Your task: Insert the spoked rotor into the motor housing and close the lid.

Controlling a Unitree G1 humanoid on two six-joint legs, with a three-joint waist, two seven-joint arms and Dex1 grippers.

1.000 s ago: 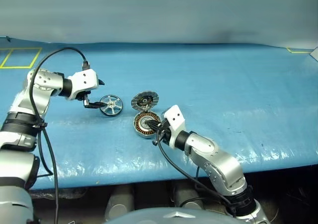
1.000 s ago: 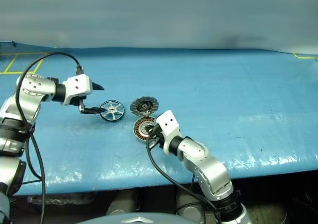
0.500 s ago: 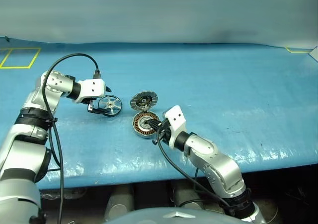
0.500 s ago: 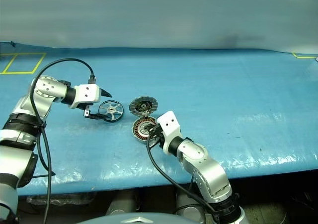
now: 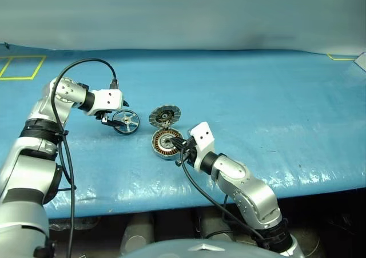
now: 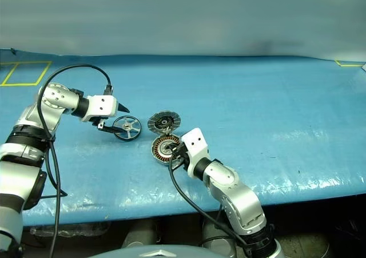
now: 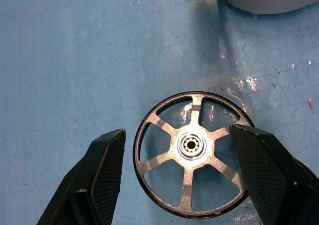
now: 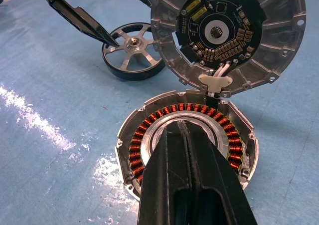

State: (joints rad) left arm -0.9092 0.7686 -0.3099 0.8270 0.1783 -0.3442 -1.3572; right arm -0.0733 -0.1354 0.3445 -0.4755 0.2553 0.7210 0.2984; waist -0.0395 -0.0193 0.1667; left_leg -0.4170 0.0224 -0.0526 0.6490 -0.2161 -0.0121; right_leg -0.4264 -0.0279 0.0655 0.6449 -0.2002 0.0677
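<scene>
Left wrist view: left gripper point(image 7: 182, 175) fingers apart, straddling spoked rotor point(image 7: 192, 153) flat on blue tabletop point(image 5: 257, 98). Right gripper point(image 8: 185, 150) fingers together inside motor housing point(image 8: 187, 140), lid point(image 8: 228, 35) upright.

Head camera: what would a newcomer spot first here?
The open motor housing mid-table, its copper windings showing and its lid tipped up behind it, with the right gripper shut and poking into its centre. Just to its left, the spoked rotor lies flat between the left gripper's open fingers.
</scene>
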